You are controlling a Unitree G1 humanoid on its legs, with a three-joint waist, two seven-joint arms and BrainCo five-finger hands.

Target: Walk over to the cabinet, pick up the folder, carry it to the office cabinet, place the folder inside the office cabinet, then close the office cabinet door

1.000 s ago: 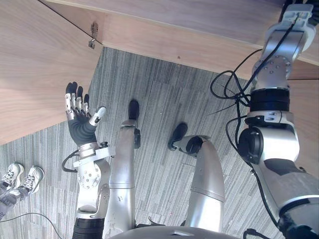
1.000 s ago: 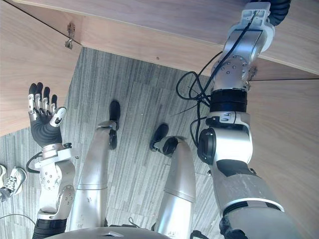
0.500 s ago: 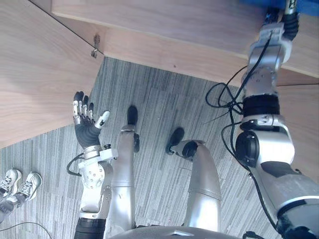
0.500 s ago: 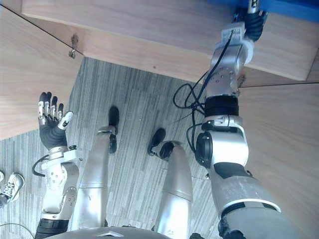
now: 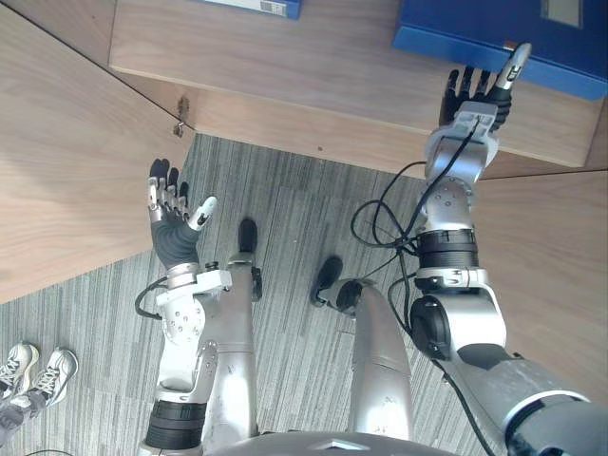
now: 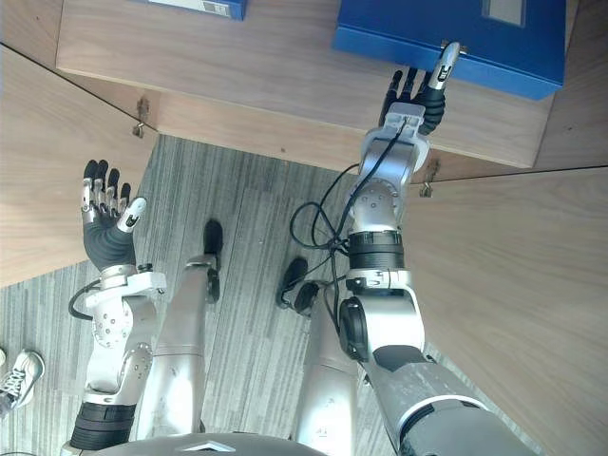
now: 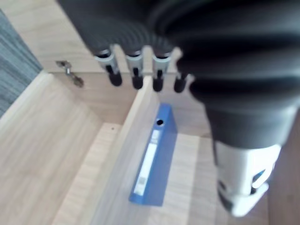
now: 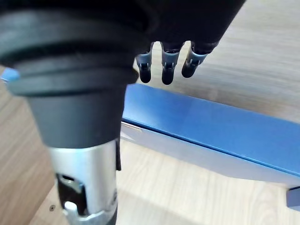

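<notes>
On the cabinet shelf (image 5: 313, 71) ahead, the blue folder (image 5: 475, 43) lies flat, your right robot hand (image 5: 472, 97) spread at its near edge, holding nothing. Expect it stiff, slick and fairly weighty, so clamp that near edge firmly. Your left robot hand (image 5: 173, 228) hangs spread and empty.

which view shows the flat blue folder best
The right eye view: most of the folder shows, lying flat, with the open right hand at its near edge. The left eye view crops more of it. The right wrist view gives its near edge close up. The left wrist view shows another, upright folder.
</notes>
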